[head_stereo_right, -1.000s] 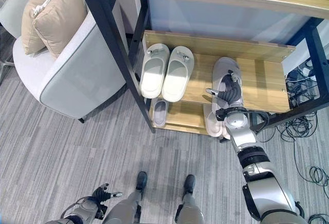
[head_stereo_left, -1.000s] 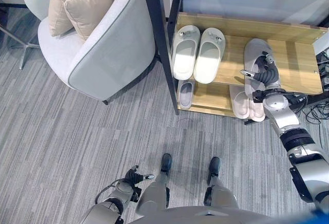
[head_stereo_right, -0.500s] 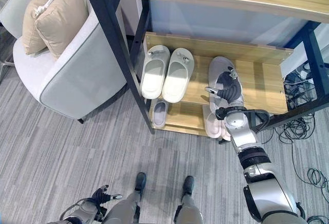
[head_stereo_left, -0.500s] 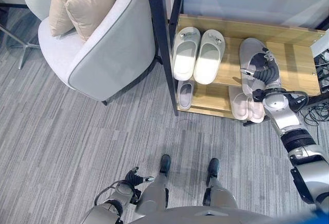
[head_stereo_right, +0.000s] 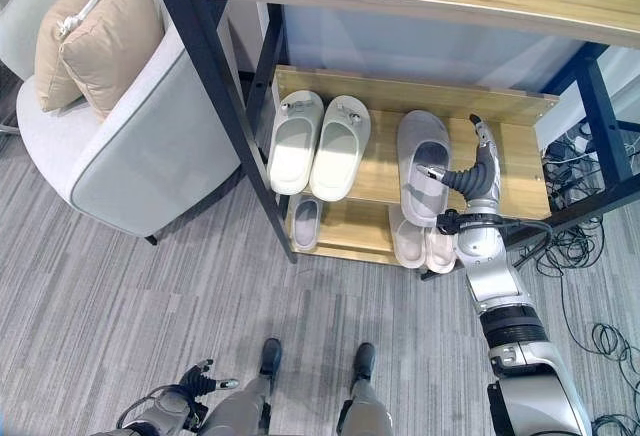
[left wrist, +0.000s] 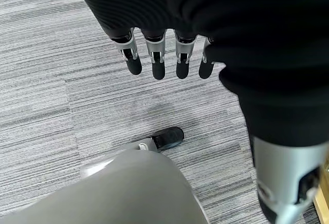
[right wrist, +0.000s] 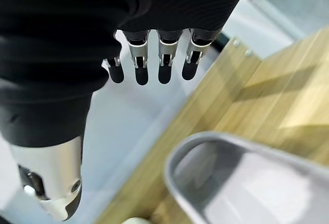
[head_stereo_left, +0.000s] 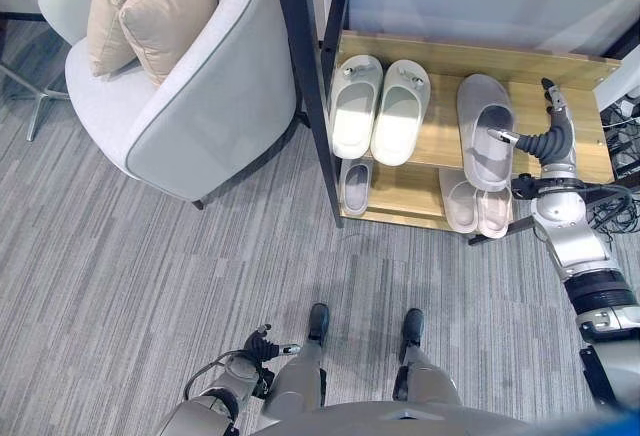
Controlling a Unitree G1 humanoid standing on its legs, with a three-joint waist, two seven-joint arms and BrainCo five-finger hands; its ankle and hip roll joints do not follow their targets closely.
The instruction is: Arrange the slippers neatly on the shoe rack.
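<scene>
Grey slipper released on the middle shelf — right hand lifted clear

Shoe rack (head_stereo_left: 585, 146) fills the upper right of the frame; on its middle shelf the grey slipper (head_stereo_left: 485, 128) now lies alone, shifted left towards the white pair (head_stereo_left: 380, 106), so one slipper looks placed; the right hand (head_stereo_left: 553, 134), over it half a second ago, hovers just right, fingers straight and empty; left hand (head_stereo_left: 262, 344), lower left, hangs relaxed.

head cameras overhead; wrist cameras close
</scene>
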